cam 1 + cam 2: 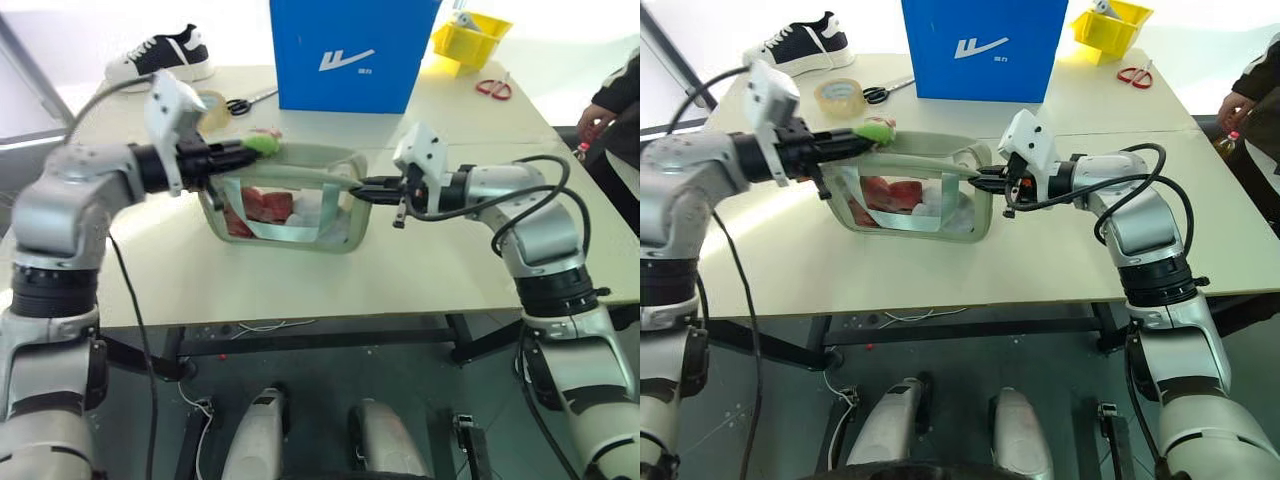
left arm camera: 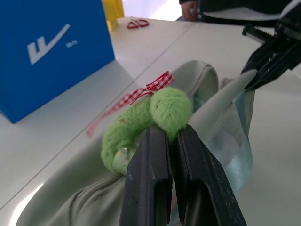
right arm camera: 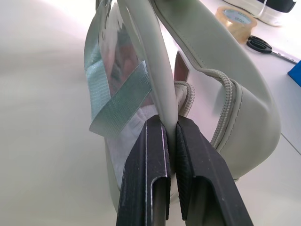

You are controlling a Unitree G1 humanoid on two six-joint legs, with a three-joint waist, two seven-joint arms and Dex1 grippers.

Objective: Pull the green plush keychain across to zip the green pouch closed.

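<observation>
The green pouch (image 1: 290, 205) stands in the middle of the white table (image 1: 300, 280), with red and white things showing through its clear window. The green plush keychain (image 1: 263, 145) sits at the pouch's top left corner. My left gripper (image 2: 171, 136) is shut on the keychain (image 2: 162, 113). At the pouch's right end, my right gripper (image 3: 171, 129) is shut on the pouch's pale rim (image 3: 150, 66), holding it from the right (image 1: 365, 185).
A blue box (image 1: 350, 50) stands behind the pouch. A tape roll (image 1: 840, 95), black scissors (image 1: 248, 102) and a black-and-white shoe (image 1: 165, 55) lie at the back left. A yellow bin (image 1: 470, 38) and red scissors (image 1: 494, 88) sit back right. A person's hand (image 1: 592, 118) is at the right edge.
</observation>
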